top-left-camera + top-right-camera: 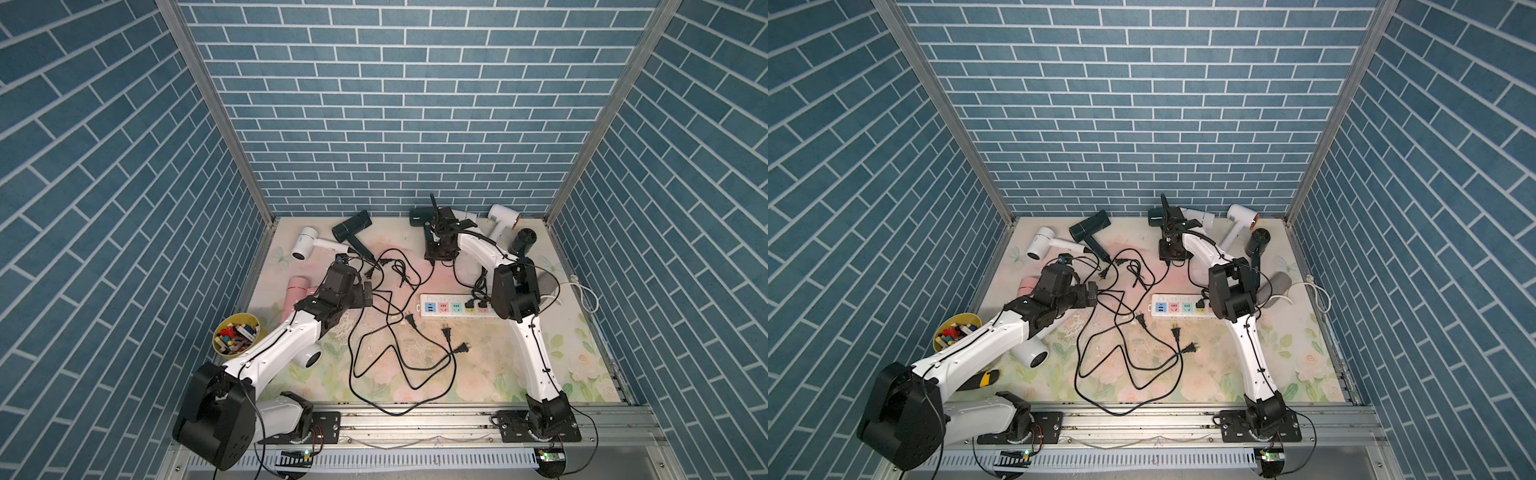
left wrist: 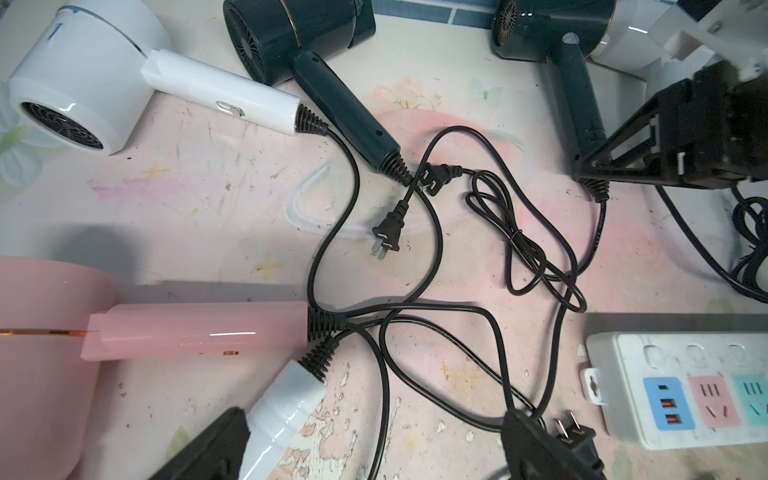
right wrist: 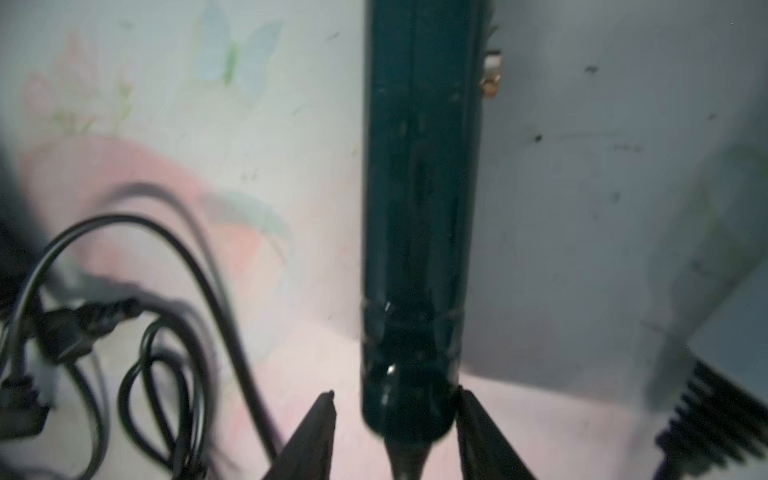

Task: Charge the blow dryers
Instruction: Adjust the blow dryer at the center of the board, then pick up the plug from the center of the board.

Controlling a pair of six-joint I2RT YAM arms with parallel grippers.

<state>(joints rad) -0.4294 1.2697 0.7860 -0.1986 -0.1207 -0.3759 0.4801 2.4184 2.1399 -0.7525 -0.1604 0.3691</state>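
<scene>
Several blow dryers lie along the back of the mat: a white one point(image 1: 305, 243), a dark green one point(image 1: 353, 230), and another dark green one point(image 1: 419, 216). My right gripper point(image 3: 395, 392) is open astride the cord end of that dark green handle point(image 3: 419, 208); one finger touches it and the other stands clear. My left gripper point(image 2: 374, 453) is wide open above loose black cords, with a white dryer handle point(image 2: 286, 399) beside one finger. Loose plugs point(image 1: 446, 332) lie in front of the power strip point(image 1: 440, 309).
Two plugs point(image 1: 476, 305) sit in the strip's right-end sockets. More dryers, white point(image 1: 503, 218) and black point(image 1: 521, 241), lie at the back right beside a grey cylinder point(image 1: 1275, 286). A yellow cup of toys point(image 1: 236, 332) stands at the left edge. Tangled cords point(image 1: 390, 349) cover the mat's middle.
</scene>
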